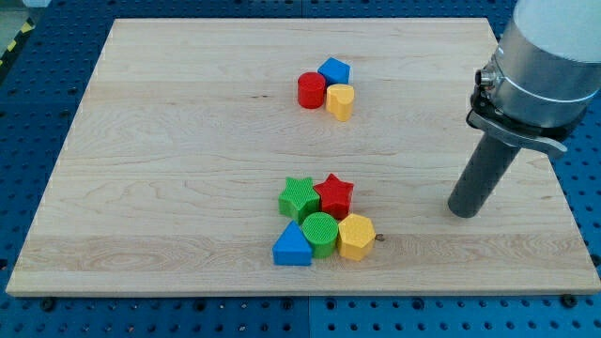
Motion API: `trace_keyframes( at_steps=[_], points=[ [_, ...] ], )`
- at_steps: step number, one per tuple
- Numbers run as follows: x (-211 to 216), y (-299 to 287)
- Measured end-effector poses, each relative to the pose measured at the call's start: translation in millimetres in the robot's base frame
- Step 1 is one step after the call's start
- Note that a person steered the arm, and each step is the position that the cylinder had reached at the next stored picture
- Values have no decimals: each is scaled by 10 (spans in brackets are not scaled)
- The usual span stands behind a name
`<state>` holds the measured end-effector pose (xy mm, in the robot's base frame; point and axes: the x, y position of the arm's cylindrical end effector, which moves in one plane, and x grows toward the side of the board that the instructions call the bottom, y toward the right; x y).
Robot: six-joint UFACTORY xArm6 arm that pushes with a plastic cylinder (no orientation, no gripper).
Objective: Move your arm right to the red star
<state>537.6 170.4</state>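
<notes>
The red star (pixel 334 195) lies on the wooden board (pixel 169 169) in the lower middle cluster, touching the green star (pixel 299 199) on its left. Below them sit the green cylinder (pixel 319 233), the yellow hexagon (pixel 356 236) and the blue triangle (pixel 292 247). My tip (pixel 463 210) rests on the board well to the right of the red star, at nearly the same height in the view, with bare wood between them.
A second cluster lies near the view's top middle: a red cylinder (pixel 312 90), a blue block (pixel 334 70) and a yellow block (pixel 341 101). The board's right edge (pixel 549 178) runs well to the right of my tip. A blue perforated table surrounds the board.
</notes>
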Motion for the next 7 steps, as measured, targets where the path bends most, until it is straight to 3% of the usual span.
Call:
trace_keyframes(
  at_steps=[2,7],
  points=[
    [-61,-389],
    [2,-425]
  ],
)
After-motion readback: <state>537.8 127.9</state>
